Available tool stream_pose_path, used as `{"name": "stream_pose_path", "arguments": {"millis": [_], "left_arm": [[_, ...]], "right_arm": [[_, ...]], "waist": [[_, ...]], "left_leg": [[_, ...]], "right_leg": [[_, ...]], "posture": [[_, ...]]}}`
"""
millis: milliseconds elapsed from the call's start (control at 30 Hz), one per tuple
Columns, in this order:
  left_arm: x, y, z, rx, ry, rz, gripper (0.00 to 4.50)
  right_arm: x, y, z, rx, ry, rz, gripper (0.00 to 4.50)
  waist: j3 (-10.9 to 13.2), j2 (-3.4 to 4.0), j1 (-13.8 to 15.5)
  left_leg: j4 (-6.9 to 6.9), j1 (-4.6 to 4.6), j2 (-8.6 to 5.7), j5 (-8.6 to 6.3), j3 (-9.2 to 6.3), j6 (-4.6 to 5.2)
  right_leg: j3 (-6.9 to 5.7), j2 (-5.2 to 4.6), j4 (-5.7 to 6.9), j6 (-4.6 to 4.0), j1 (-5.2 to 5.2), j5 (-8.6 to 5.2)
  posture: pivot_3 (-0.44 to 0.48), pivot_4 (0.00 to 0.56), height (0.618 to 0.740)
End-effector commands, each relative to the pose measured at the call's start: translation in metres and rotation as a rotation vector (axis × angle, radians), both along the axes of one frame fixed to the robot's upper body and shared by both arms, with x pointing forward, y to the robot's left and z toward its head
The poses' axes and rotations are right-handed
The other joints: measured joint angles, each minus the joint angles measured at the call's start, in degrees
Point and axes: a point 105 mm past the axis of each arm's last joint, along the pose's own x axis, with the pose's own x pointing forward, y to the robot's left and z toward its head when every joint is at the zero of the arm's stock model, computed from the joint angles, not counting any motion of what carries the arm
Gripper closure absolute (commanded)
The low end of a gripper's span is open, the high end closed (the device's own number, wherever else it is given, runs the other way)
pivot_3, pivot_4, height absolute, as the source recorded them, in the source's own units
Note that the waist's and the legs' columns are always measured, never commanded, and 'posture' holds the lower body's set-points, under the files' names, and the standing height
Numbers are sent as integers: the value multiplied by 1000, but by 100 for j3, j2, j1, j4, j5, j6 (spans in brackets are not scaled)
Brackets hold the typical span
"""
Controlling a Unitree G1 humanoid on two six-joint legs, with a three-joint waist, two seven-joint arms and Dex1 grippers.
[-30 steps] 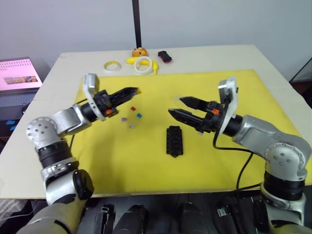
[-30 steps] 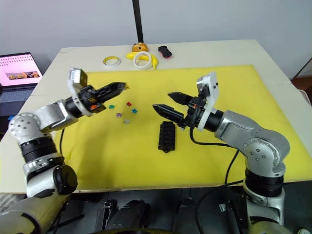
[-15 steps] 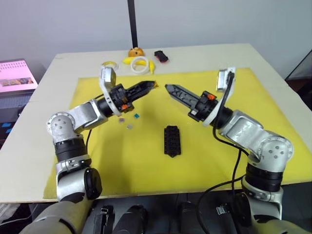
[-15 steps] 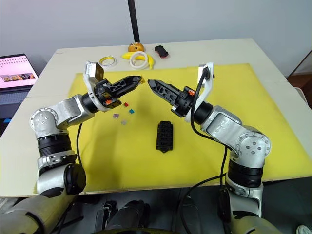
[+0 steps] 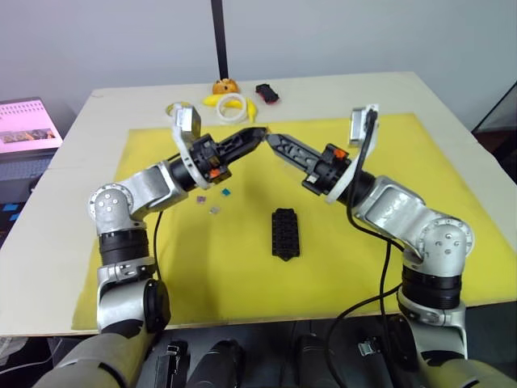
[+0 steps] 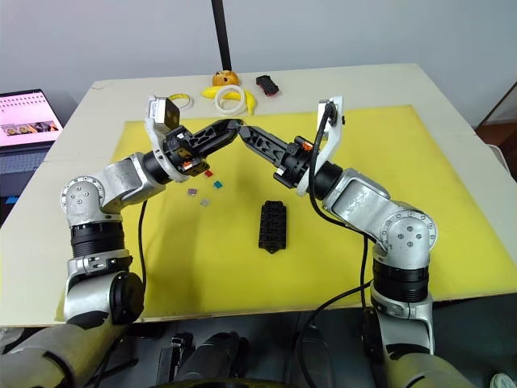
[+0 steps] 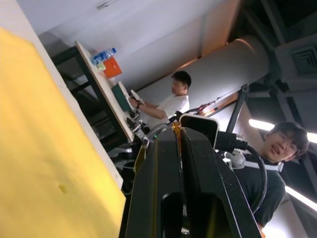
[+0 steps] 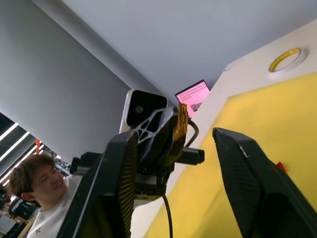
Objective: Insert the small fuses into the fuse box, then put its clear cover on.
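Over the far middle of the yellow mat, my left gripper is shut on a small orange fuse at its tip. My right gripper faces it tip to tip and is open, its fingers standing either side of the left gripper's tip. The black fuse box lies on the mat nearer me, apart from both grippers. Several small fuses lie loose on the mat below the left arm: red, teal, purple and grey. I cannot make out the clear cover.
Beyond the mat lie two tape rings, a yellow banana, an orange object and a black-and-red gadget. A black pole rises behind them. A laptop sits at far left. People stand nearby.
Both arms have swung inward and away from me, so the gripper tips now meet over the far middle of the mat. The fuse box and loose fuses have not moved.
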Motion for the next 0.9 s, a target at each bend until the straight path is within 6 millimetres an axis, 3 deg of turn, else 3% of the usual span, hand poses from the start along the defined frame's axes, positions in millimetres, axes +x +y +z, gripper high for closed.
{"name": "stream_pose_path", "arguments": {"millis": [33, 400, 500, 600, 900], "left_arm": [[-4, -1, 10, -19, -41, -3, 4500], [-2, -2, 13, -20, -39, -8, 4500], [-3, -2, 12, -16, -38, -10, 4500], [-4, -3, 10, -12, -36, -13, 4500], [-7, -9, 7, 4, -34, -25, 4500]], "right_arm": [[-7, 1, 15, 31, -55, 30, 2025], [-6, 3, 13, 19, -52, 26, 2025], [-6, 3, 14, 23, -55, 22, 2878], [-7, 3, 16, 26, -63, 26, 4326], [-11, 1, 17, 27, -68, 35, 4422]], "waist": [[0, 0, 2], [0, 0, 1], [0, 0, 1], [0, 0, 2], [0, 0, 5]], "left_leg": [[0, 0, 0, 0, 0, 0], [0, 0, 0, 0, 0, 0], [0, 0, 0, 0, 0, 0], [1, 0, 0, 0, 0, 0], [1, 0, 0, 0, 0, 0]], "right_leg": [[0, 0, 0, 0, 0, 0], [0, 0, 0, 0, 0, 0], [1, 0, 0, 0, 0, 0], [0, 0, 0, 0, 0, 0], [1, 0, 0, 0, 0, 0]], "posture": [[0, 150, 740], [0, 150, 740], [0, 150, 740], [0, 150, 740], [0, 150, 740]]}}
